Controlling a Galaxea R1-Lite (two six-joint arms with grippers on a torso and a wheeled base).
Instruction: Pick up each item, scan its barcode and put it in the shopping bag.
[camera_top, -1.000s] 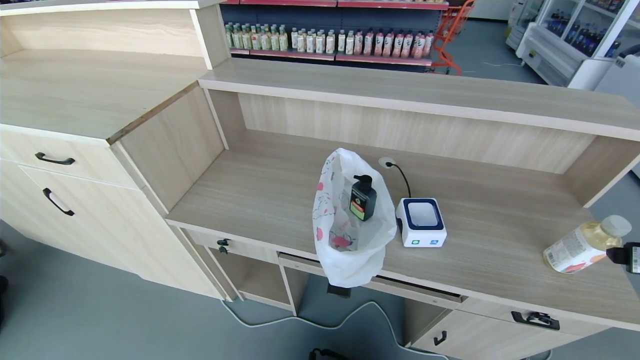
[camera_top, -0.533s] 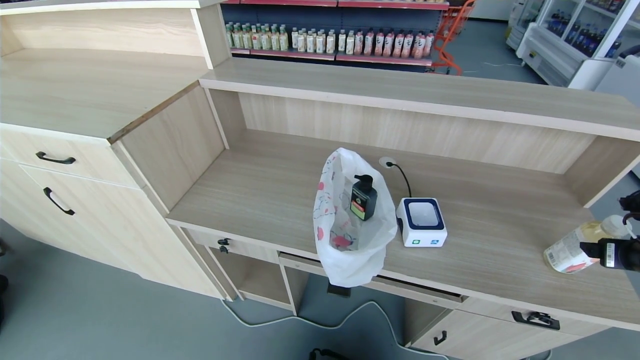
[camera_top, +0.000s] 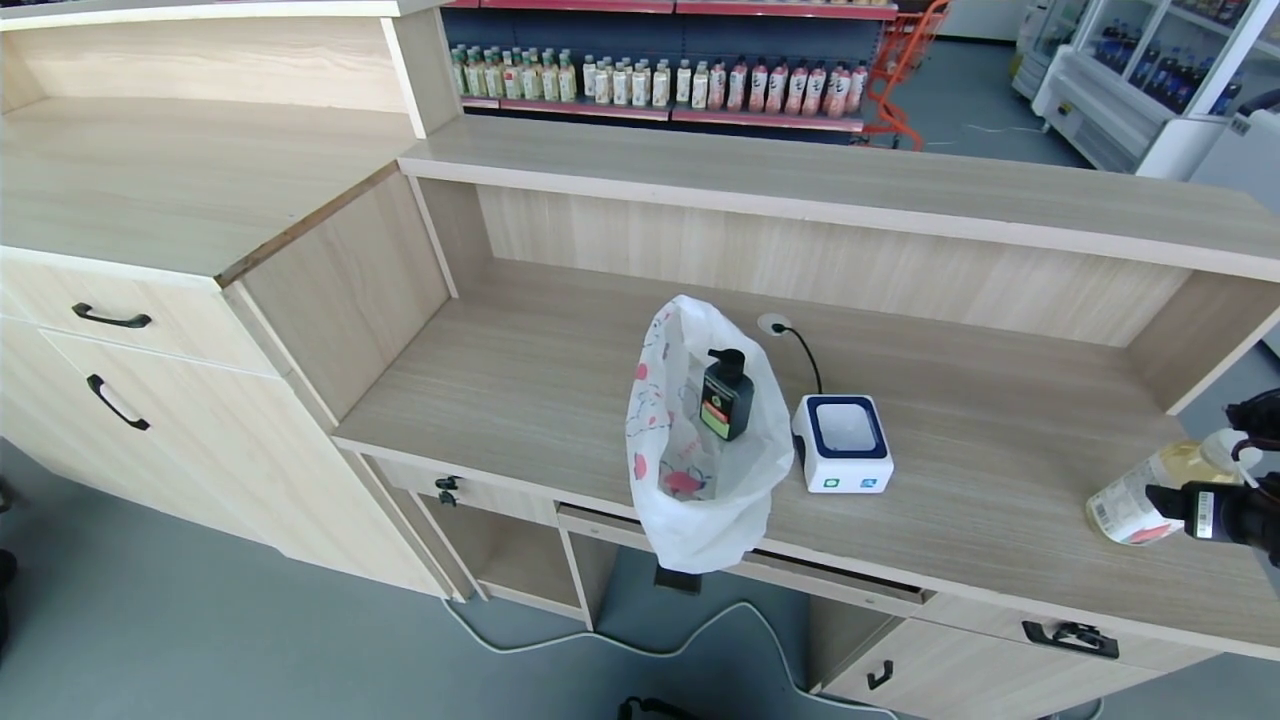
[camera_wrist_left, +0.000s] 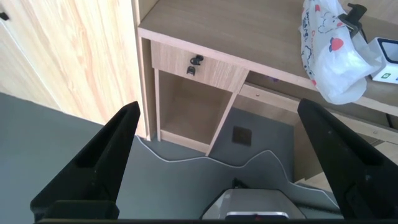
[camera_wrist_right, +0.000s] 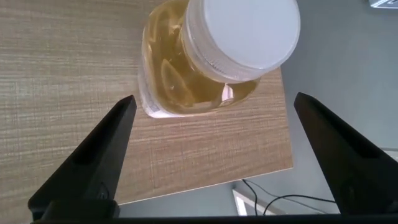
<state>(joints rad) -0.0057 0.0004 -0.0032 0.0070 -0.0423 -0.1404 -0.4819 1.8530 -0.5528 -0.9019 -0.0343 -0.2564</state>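
Right gripper (camera_wrist_right: 214, 98) gapes wide, gripping nothing, at the cap end of the yellowish bottle (camera_wrist_right: 180, 81) standing at the counter's (camera_top: 560, 400) right end. Left gripper (camera_wrist_left: 217, 106) hangs open, empty, low before the counter. The shopping bag (camera_top: 690, 520) beside the scanner (camera_top: 842, 443) holds a pump bottle (camera_top: 726, 398)

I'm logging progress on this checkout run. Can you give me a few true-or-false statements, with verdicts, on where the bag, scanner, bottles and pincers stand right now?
1. The black pump bottle stands inside the shopping bag. True.
2. The scanner sits on the robot's left of the bag. False: it sits close beside the bag, on its right.
3. The right pincer is shut on the yellow bottle. False: its jaws are open, one on each side of the bottle's white cap.
4. The left pincer is open. True.
5. The yellow bottle is in the bag. False: it stands on the counter, near its right end.
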